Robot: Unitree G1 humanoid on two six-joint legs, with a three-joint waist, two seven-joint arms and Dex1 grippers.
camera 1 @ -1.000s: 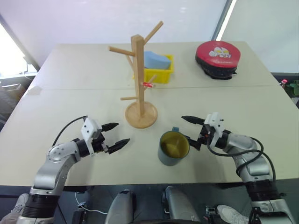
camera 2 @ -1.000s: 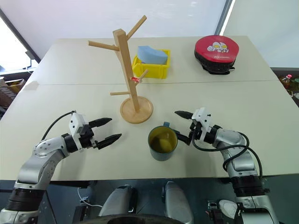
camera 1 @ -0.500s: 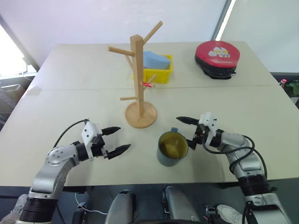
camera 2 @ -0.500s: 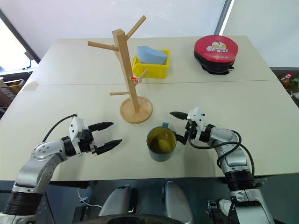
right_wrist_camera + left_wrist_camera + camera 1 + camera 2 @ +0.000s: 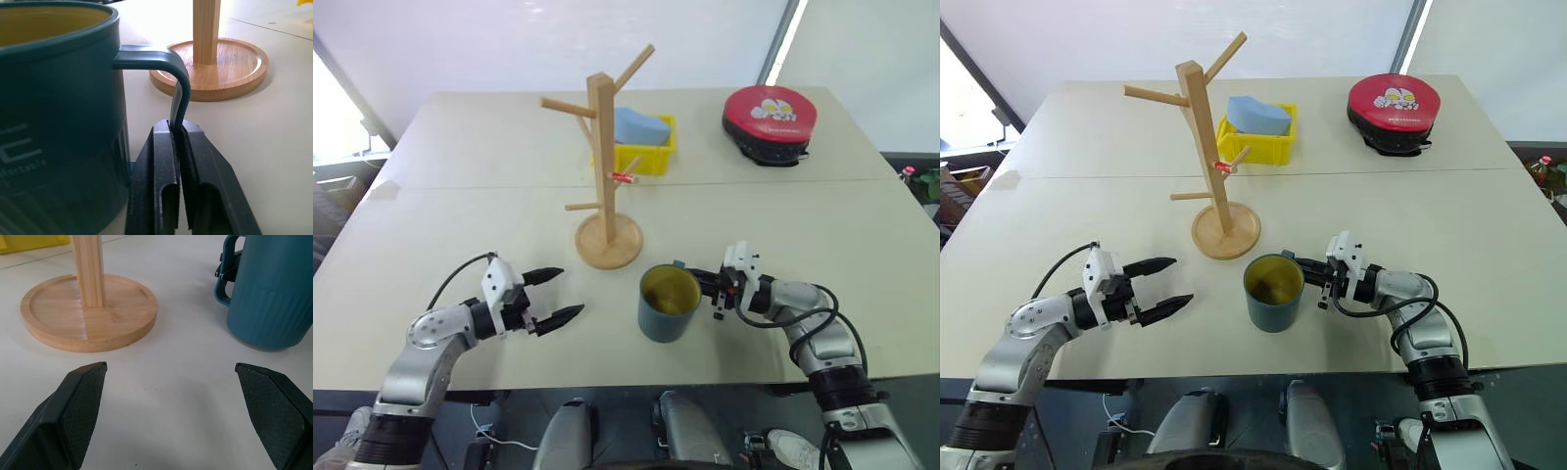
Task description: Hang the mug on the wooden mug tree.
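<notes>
The dark blue mug with a yellowish inside stands upright on the table, just in front and to the right of the wooden mug tree. Its loop handle points toward my right gripper, which is shut on the handle's lower part; the fingers pinch it from both sides. My left gripper is open above the table to the left of the mug, with nothing between its fingers. In the left wrist view the tree's round base and the mug lie ahead.
A yellow bin holding a blue object stands behind the mug tree. A red round case lies at the far right. A seam runs across the table behind the tree's base.
My right gripper moved in toward the mug and went from open to shut on its handle. The mug shifted a little to the left. The left gripper stayed put.
</notes>
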